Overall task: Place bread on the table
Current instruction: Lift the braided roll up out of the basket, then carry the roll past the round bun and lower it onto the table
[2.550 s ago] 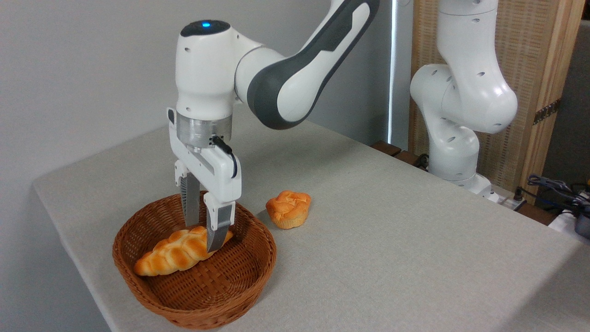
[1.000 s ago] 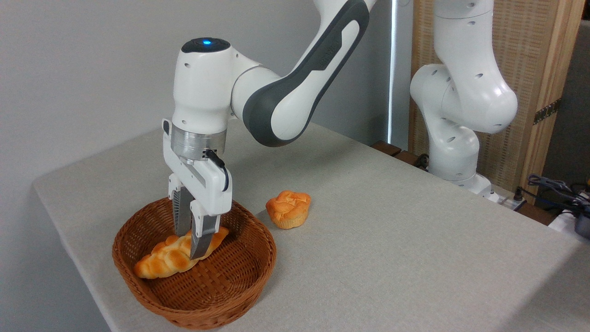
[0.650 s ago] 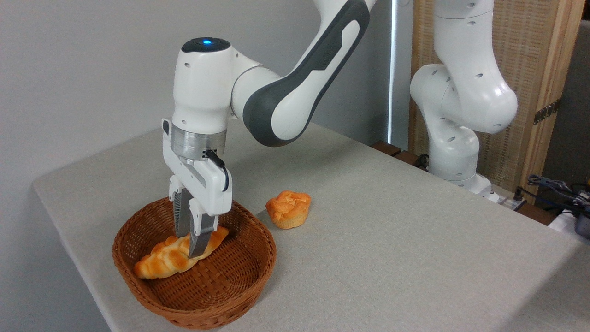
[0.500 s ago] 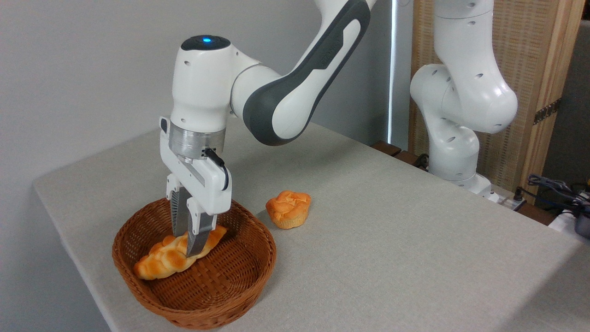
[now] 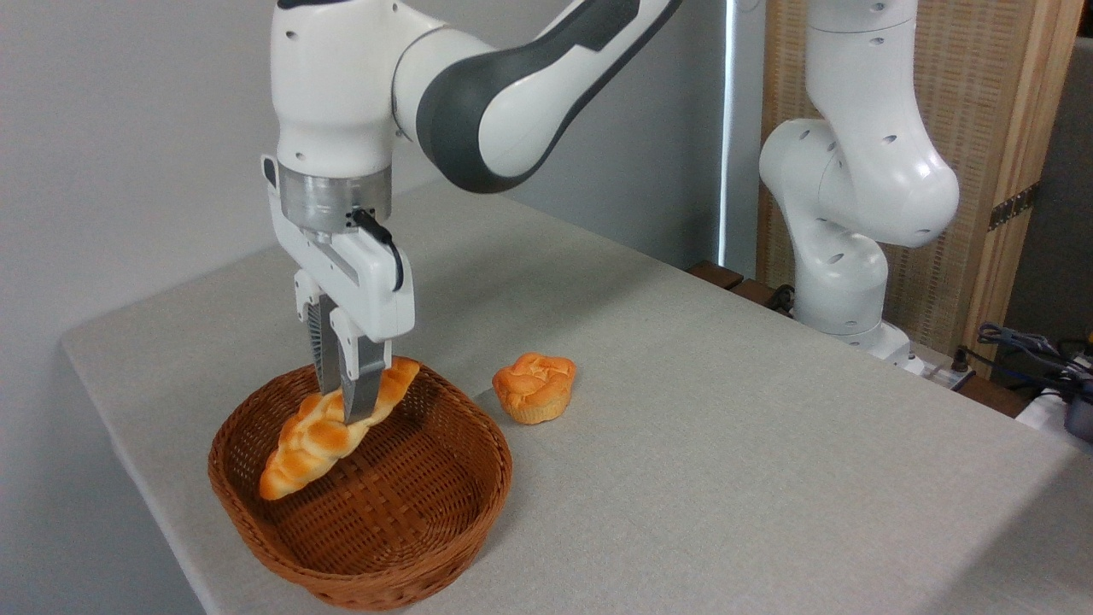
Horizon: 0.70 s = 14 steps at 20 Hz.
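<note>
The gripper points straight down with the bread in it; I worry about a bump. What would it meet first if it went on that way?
Probably the basket: the gripper, shut on the tilted bread, hangs over its floor, so the loaf's low end would likely touch first. Depth is uncertain.

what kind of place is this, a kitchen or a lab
Likely a robotics lab: a Franka arm bolted beside a fabric-covered table, loose cables at the right, and bare walls. No kitchen fittings show.

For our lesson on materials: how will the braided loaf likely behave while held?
The bread probably stays stiff: gripped off-centre, it tilts without drooping. It seems light, since the narrow jaws carry it. It may pivot, its low end hanging over the basket.
</note>
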Each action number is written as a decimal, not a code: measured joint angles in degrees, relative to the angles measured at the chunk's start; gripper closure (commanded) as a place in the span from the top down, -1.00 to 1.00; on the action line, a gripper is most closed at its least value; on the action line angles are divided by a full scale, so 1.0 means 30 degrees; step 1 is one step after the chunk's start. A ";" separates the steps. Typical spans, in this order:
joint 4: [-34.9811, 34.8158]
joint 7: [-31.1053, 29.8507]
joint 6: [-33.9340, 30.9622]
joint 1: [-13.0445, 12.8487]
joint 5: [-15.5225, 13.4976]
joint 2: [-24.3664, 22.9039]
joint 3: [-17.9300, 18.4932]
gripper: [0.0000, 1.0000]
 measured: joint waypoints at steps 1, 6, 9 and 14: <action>0.0028 0.0000 -0.0121 0.0000 -0.0002 -0.0129 0.0012 -0.13; 0.0015 0.0002 -0.1680 -0.0008 -0.0004 -0.1165 0.0269 -0.12; -0.0528 0.0893 -0.3318 -0.0015 -0.0004 -0.3035 0.1207 -0.12; -0.3578 0.4366 -0.5452 0.0013 -0.0001 -0.7463 0.3448 -0.12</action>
